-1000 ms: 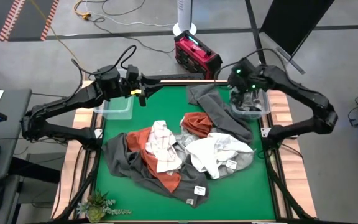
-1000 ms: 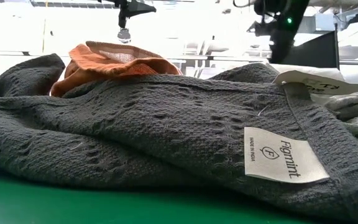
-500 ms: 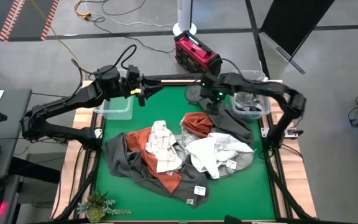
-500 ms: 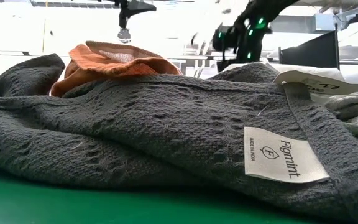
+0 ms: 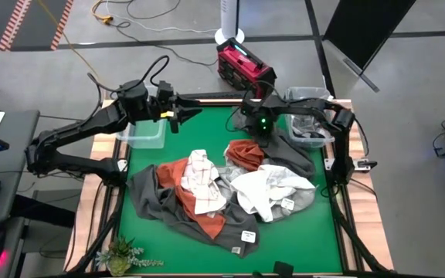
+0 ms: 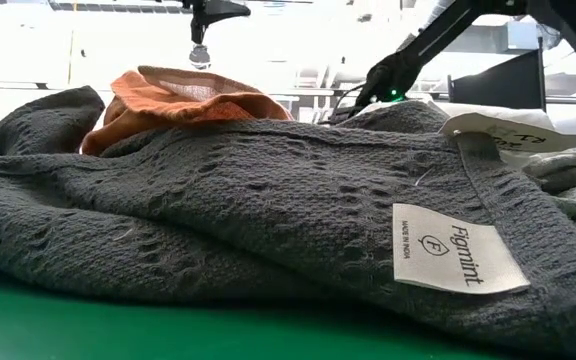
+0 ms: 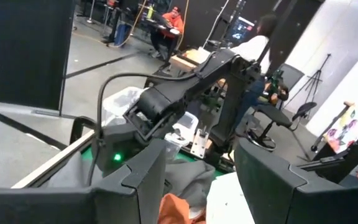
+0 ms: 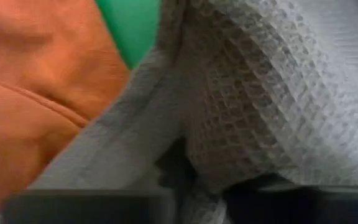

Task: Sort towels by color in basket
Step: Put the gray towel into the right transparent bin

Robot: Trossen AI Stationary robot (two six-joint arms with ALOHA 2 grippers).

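Low view, nearest: dark grey towel point(image 6: 218, 210) filling the foreground on the green table point(image 6: 118, 335), white sewn label point(image 6: 455, 249) reading "Figmint" facing the lens. Behind it, rust orange towel point(image 6: 193, 100) rising as a hump.

High view, front of the mat: same dark grey towel point(image 5: 157, 202) spread at the near left, a rust orange towel point(image 5: 199, 205) lying over it, white checked towel point(image 5: 201, 182) on top of that. Just right, white towel point(image 5: 267, 188) bunched over a light grey towel point(image 5: 304, 197). Farther back, a second rust orange towel point(image 5: 246, 154) crumpled mid-table, touching another dark grey towel point(image 5: 280, 143) that trails toward the far right corner.

Right gripper point(image 5: 259, 127) now low over that far grey towel, at its left end beside the orange one; one second ago positioned above the clear right bin point(image 5: 313, 127), half a second ago already swung left across the mat. Right wrist view pressed close against waffle-weave grey cloth point(image 8: 253, 93) with orange cloth point(image 8: 36, 93) alongside; cannot tell whether the fingers are spread or closed.

Left gripper point(image 5: 185, 116) hovering above the far left edge of the mat, beside the clear left bin point(image 5: 140, 135), unchanged across the earlier frames; fingers point(image 7: 135, 180) spread apart, holding nothing.

Beyond the table: red case point(image 5: 244, 68) on the floor.
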